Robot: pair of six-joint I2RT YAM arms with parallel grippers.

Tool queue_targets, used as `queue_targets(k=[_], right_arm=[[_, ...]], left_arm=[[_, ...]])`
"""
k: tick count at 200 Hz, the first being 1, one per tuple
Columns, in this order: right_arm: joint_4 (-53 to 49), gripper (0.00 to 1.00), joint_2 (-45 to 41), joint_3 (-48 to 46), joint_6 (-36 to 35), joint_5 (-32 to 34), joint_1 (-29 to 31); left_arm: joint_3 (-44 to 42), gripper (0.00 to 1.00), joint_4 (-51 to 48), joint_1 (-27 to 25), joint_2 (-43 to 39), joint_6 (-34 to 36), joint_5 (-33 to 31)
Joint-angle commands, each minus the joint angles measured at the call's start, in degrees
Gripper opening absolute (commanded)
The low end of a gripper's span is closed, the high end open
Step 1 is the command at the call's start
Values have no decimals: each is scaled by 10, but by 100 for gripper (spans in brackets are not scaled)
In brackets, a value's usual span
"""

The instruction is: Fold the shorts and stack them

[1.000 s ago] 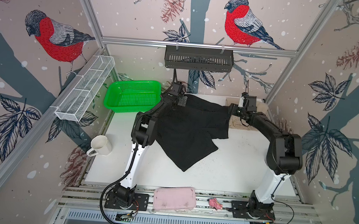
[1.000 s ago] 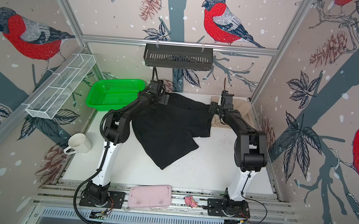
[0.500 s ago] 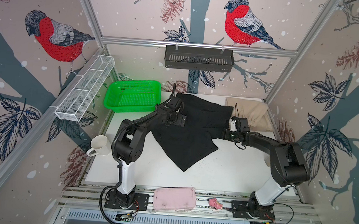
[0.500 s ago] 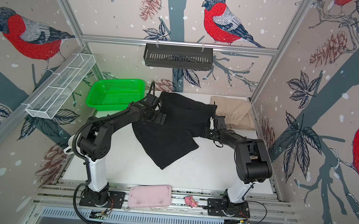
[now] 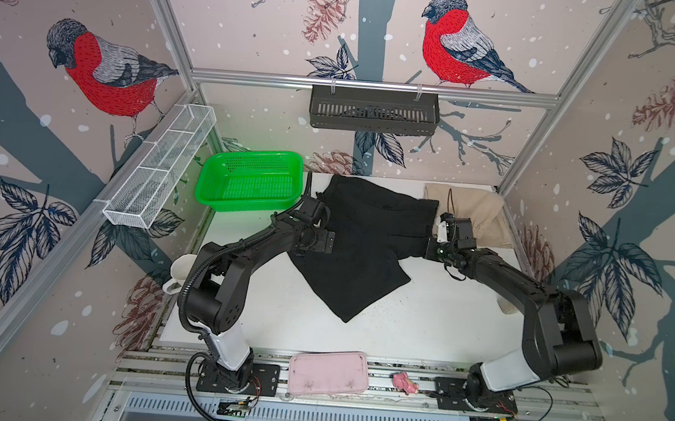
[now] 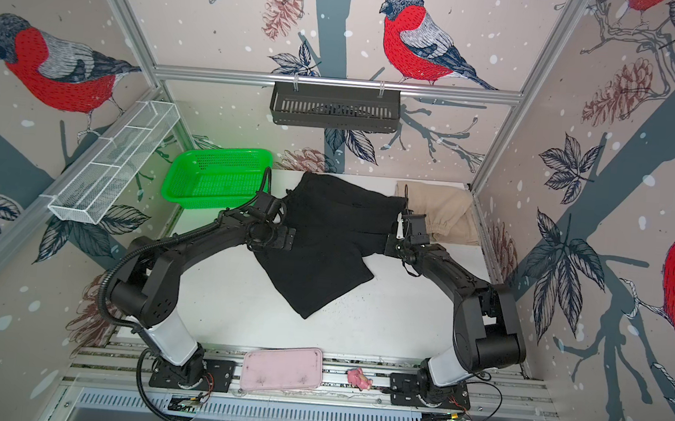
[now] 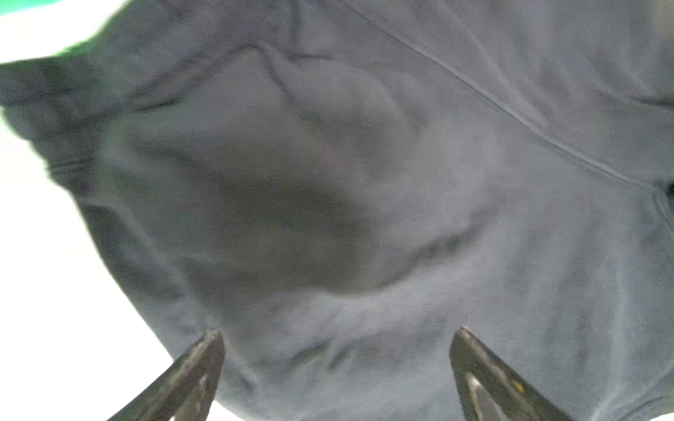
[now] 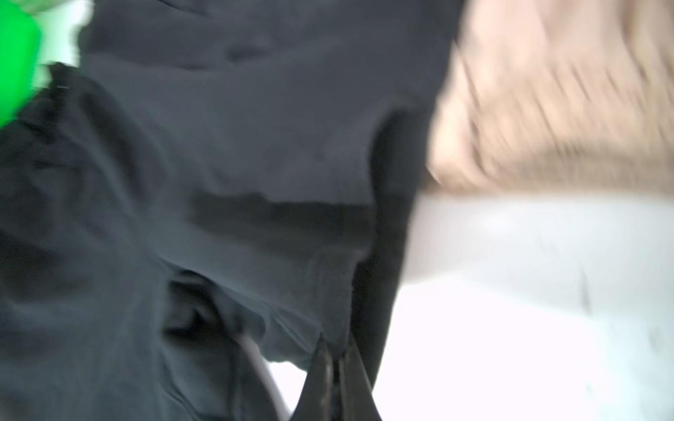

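The black shorts [image 5: 366, 243] [image 6: 325, 239] lie spread in the middle of the white table [image 5: 443, 312], one leg pointing toward the front. The beige shorts [image 5: 477, 215] [image 6: 444, 212] lie folded at the back right corner. My left gripper [image 5: 320, 216] [image 7: 337, 331] hovers open over the left part of the black shorts [image 7: 364, 182], nothing between its fingers. My right gripper [image 5: 429, 251] [image 8: 335, 342] is shut on a fold at the right edge of the black shorts [image 8: 219, 145], close to the beige shorts [image 8: 547, 109].
A green basket [image 5: 250, 183] stands at the back left and a white mug [image 5: 180, 273] at the left edge. On the front rail are a pink tray [image 5: 328, 371] and a small pink rag [image 5: 406, 382]. A black basket [image 5: 373, 110] and a white wire rack [image 5: 160, 171] hang on the walls.
Both grippers have come forward from the far edge of the black shorts to its sides. The right gripper has closed on the cloth's right edge. The left stays open.
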Motion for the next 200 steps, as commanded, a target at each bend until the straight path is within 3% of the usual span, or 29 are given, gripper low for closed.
queue_targets(k=[1,17,56,89,109,123,161,200], right_arm=[[-46,27,-12,-37,37,15,-22],[-49,51,-35,-42,41,9,-34],[-100,69,-122,-19,32,36,42],[-47,70,-93,-42,73,-12,241],[-50,73,-44,-23,66,61,386],[-52,75,-8,-6,53,86,455],[-55,78,76,51,-1,124,556],[-115,76,165,117,-51,154,592]], left_arm=[[-4,97,-15,15,-17,-8,-17],[1,97,-20,18,-26,-2,-24],[6,97,-20,35,-51,-16,-46],[12,97,-16,62,-60,-29,-59],[14,97,-22,81,-82,-36,-55],[4,97,-19,98,-104,-39,-49],[-27,97,-36,146,-152,-46,-29],[-61,97,-43,160,-200,-45,-21]])
